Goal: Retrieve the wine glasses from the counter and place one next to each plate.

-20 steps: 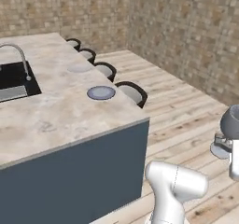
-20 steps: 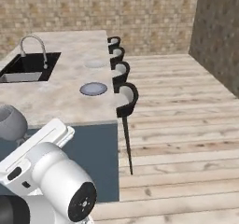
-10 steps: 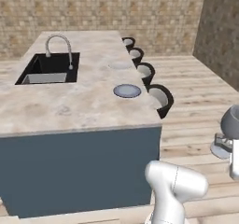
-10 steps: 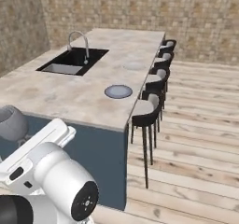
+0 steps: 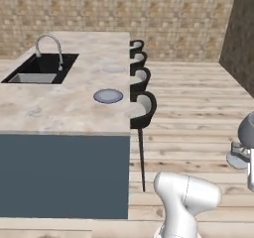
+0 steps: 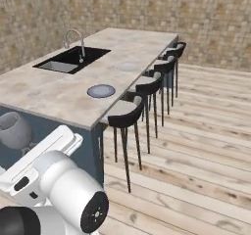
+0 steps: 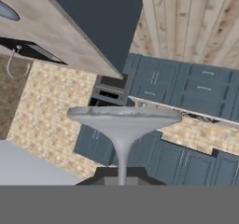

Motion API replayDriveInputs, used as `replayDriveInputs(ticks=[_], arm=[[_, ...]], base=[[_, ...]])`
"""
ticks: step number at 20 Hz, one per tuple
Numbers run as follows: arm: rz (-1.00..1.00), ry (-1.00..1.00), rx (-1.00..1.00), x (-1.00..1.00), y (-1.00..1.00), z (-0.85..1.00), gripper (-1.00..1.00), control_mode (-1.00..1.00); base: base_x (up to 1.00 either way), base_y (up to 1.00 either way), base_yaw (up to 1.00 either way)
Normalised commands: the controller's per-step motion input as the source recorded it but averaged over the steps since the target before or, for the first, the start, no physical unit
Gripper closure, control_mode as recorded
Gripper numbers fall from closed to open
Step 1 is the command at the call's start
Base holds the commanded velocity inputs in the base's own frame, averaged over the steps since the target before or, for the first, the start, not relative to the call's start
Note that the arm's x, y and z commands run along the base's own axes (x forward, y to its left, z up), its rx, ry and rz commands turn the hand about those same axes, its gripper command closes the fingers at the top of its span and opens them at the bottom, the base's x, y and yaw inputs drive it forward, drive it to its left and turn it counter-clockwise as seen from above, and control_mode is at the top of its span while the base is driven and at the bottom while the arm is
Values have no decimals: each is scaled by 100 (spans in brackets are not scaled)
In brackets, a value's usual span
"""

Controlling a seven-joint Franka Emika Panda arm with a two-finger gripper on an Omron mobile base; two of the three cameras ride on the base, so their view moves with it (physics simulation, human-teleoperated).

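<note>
The dark grey goblet (image 7: 122, 125) rides in the gripper (image 7: 122, 177), whose fingers are clamped together on its stem; in the hand view the foot flares wide above the stem, so the hand is rolled well away from the room's upright. From the left base view the goblet's bowl (image 5: 246, 131) hangs at about 3 o'clock, out over the plank floor (image 5: 193, 103) and well apart from the island top (image 5: 59, 108). From the right base view it sits low at 9 o'clock (image 6: 14, 129), in front of the island's blue side.

The blue-grey plate (image 5: 108, 96) lies near the stool-side edge of the island, at about 11 o'clock of the left base view's centre; the pale plate (image 5: 114, 69) lies beyond it, further along the same edge. The black sink (image 5: 40, 68) and tap (image 5: 49, 48) are off at 10 o'clock.

To my eye the carry is underway, with no glass set down yet. Done well, the hand should keep the goblet upright as it lowers, come in over the stools (image 5: 143, 108), and set the foot flat on bare stone just beside the nearer plate, not on its rim. The grip is thin on a narrow stem; a quick swing could let the goblet pivot.
</note>
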Motion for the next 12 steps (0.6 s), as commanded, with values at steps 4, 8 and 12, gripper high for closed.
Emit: replayDriveInputs(ticks=[4, 8, 12], arm=[[0, 0, 0, 0, 0, 0, 100, 100], [0, 0, 0, 0, 0, 0, 100, 100], [0, 0, 0, 0, 0, 0, 100, 100]], base=[[18, -100, 27], [58, -99, 40], [87, -89, 51]])
